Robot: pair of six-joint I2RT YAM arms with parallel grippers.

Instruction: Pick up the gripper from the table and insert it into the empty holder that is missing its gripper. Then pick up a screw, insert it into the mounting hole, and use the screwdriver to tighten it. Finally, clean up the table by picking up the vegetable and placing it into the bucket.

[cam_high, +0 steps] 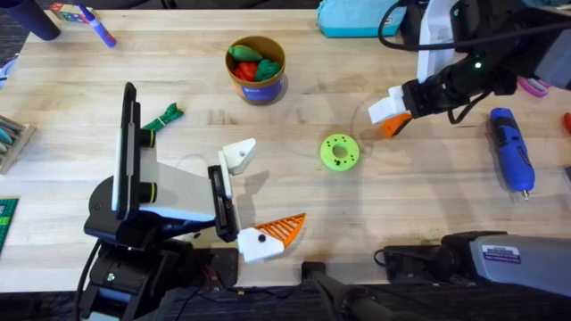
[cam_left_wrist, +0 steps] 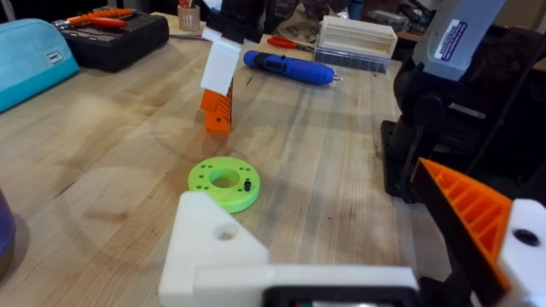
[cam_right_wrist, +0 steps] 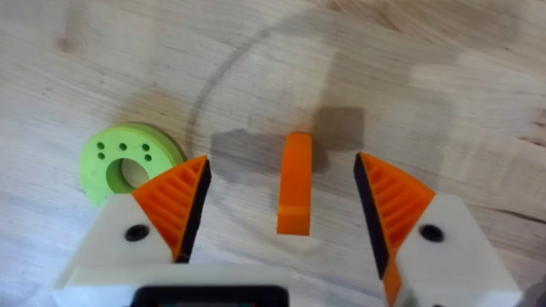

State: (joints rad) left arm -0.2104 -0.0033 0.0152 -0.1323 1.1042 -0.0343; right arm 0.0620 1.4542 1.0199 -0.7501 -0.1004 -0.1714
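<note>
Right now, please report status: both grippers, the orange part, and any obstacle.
Right gripper open, jaws on either side of the orange part on the table. Left gripper open, holding nothing. Green disc lies beside the part, apart from it.

Near the green disc (cam_high: 339, 152), the right gripper (cam_high: 390, 114) hides most of the orange pad piece (cam_high: 393, 127) in the overhead view, and a tiny dark thing (cam_left_wrist: 246, 183) on the disc is too small to tell.
</note>
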